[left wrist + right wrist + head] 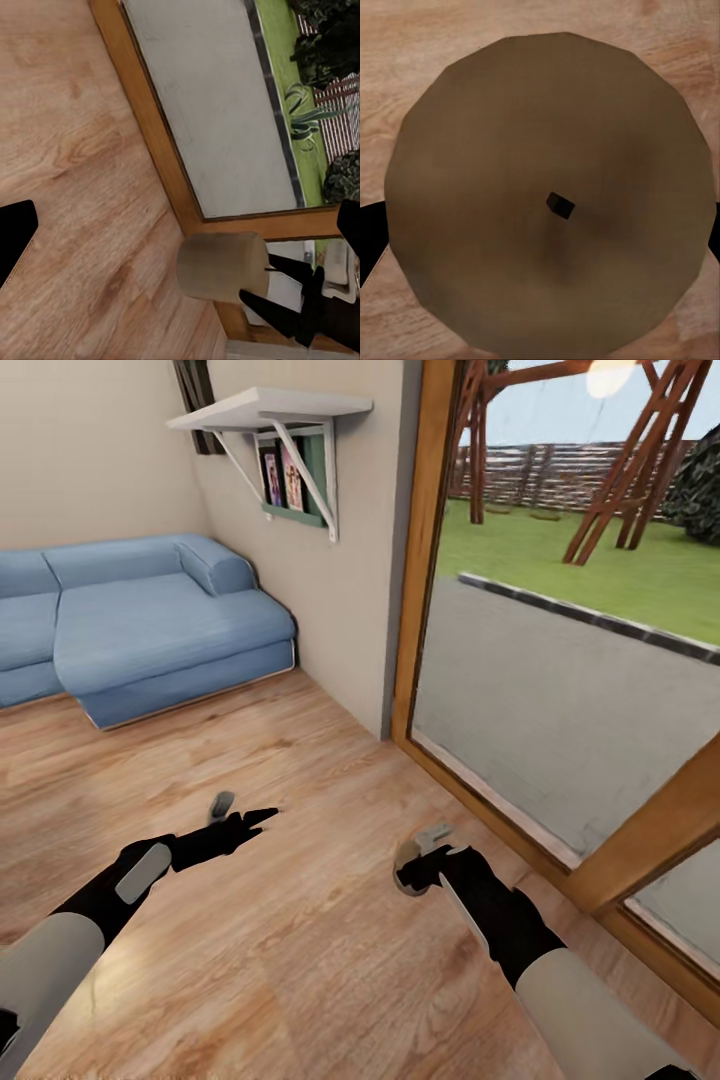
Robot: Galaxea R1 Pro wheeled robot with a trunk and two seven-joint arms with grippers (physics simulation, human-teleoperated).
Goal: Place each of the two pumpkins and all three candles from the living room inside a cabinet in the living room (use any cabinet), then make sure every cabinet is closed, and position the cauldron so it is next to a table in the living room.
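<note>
We're in a home here, a living room by the look of it: a soft blue sectional sofa (140, 625) sits in the corner on a warm wood-plank floor (300, 960). A white bracketed wall shelf (270, 408) hangs on the beige wall above a small green rack of books (292, 480). A wood-framed glass door (560, 690) looks onto a paved patio (560, 700), green lawn (600, 565) and garden fence (560, 470).

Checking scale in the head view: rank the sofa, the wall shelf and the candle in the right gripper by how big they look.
1. Sofa, largest by far.
2. Wall shelf, clearly smaller.
3. Candle, smallest, partly hidden by the right gripper even though it is nearest the camera.
</note>
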